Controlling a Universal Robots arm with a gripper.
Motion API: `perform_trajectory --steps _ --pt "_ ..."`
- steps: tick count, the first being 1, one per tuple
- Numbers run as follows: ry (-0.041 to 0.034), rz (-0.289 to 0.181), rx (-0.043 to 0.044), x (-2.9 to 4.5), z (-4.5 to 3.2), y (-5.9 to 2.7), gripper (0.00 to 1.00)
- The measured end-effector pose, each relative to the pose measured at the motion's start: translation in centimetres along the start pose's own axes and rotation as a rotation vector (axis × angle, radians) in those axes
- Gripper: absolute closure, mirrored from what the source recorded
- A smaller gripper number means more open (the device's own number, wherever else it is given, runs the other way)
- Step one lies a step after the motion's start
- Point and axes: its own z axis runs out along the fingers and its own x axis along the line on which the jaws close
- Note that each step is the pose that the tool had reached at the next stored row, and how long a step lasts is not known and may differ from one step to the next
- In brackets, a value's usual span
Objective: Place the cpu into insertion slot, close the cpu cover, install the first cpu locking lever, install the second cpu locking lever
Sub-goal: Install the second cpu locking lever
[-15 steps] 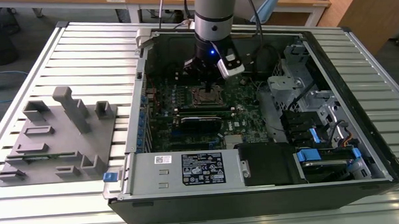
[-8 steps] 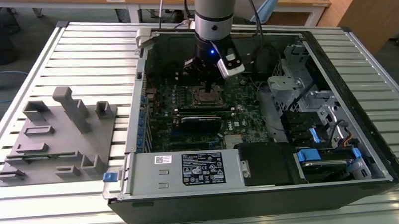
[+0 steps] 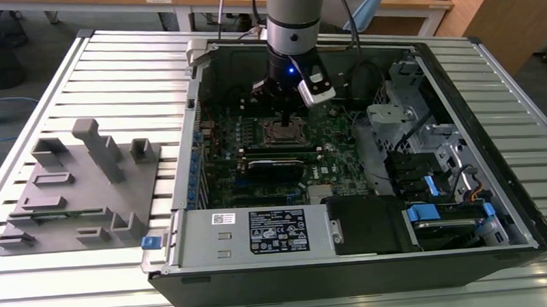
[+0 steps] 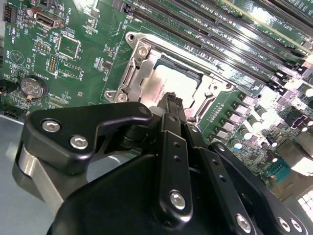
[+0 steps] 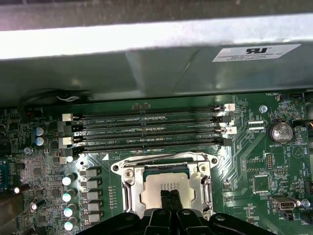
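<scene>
Below, the gripper (image 5: 170, 199) was seen with fingers pressed together, nothing held, over the cpu (image 5: 165, 187); four memory slots (image 5: 146, 129) were counted.

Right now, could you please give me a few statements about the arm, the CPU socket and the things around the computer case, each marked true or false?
1. The gripper is over the insertion slot on the green board. True.
2. The cpu lies on the slatted table outside the case. False: its silvery top shows inside the slot's metal frame.
3. The gripper's fingertips are spread wide apart. False: they are together over the cpu.
4. The long memory slots run beside the insertion slot. True.
5. A grey fixture block sits on the table at the exterior view's left of the computer case. True.
</scene>
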Motion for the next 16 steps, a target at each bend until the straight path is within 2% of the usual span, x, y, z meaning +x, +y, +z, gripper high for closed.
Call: perform_trajectory --steps 1,3,5,9,11,16 --pt "0.0 0.0 -0.0001 -0.06 -1.48 0.04 0.89" --pt "0.0 0.0 -0.0001 -0.07 -1.6 0.04 0.89" --pt "0.0 0.0 -0.0001 -0.11 -2.84 0.07 0.89" --pt "0.0 0.0 -0.0001 -0.12 -2.88 0.08 0.89" --pt "0.0 0.0 -0.0001 -0.13 -3.28 0.09 0.89" --pt "0.0001 0.0 0.0 -0.14 -3.32 0.06 0.89"
